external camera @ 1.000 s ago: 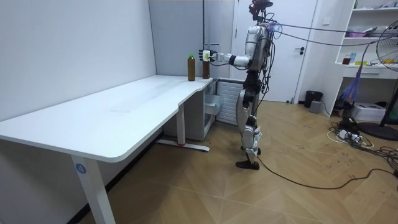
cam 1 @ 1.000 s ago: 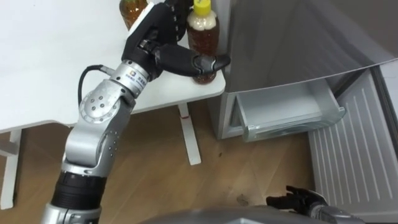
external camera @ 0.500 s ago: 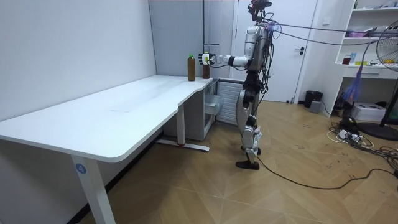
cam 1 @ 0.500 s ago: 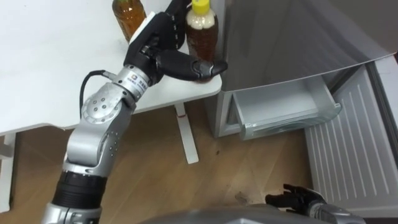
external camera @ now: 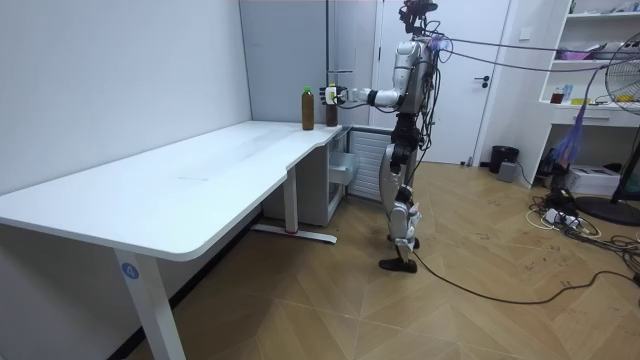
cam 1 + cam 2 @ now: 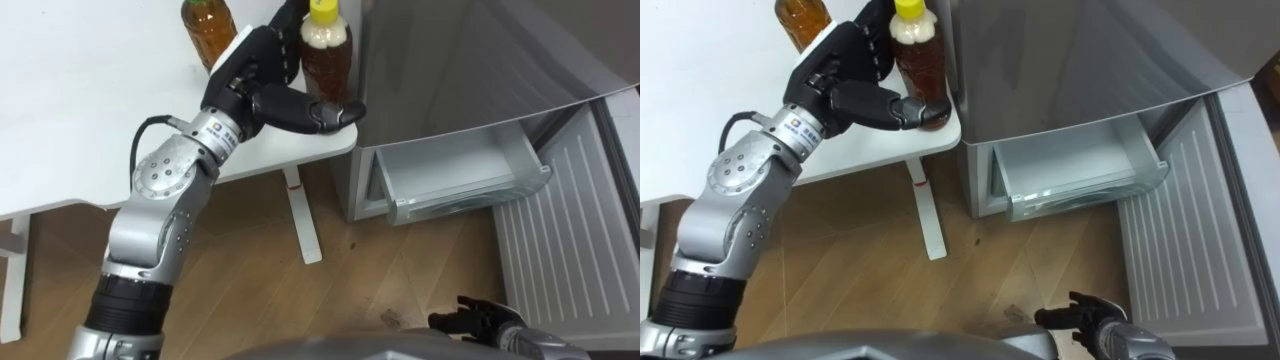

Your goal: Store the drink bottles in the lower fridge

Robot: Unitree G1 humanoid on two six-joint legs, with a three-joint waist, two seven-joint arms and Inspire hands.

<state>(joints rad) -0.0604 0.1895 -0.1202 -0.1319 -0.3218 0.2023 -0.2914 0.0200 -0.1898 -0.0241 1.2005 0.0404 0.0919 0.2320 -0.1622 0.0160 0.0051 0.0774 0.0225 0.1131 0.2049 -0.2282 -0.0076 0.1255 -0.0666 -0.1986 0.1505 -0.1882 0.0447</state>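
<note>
The left hand [image 6: 262, 72] sits at the upper middle of the frame. Its thumb [image 6: 305, 107] reaches out nearly straight beside the upper part of an amber plastic drink bottle with a yellow cap [image 6: 326, 62], and its fingers pass behind, with the hand still open round the bottle. The bottle stands upright on the rounded corner of the smooth white tabletop [image 6: 80, 120], just beside the grey metal fridge [image 6: 450, 60].

The step in hand looks like taking hold before the lift. The bottle's wall is slick, rounded plastic, so the grip should close firmly on the upper body, just below the neck. With the fridge's flat side so close on the right, the bottle should probably rise straight up and stay upright before it swings across.

A second amber drink bottle [image 6: 207, 25] stands at the upper left, near the back of the hand, where a careless pull-back could tip it.

At middle right, a pale translucent plastic drawer [image 6: 455, 178], shallow and rectangular, juts out of the fridge's lower part and looks like the place to set the drink.

At the bottom right, the right hand [image 6: 478, 320] hangs over the wooden plank floor [image 6: 300, 290], its dark fingers loosely spread and holding nothing.
</note>
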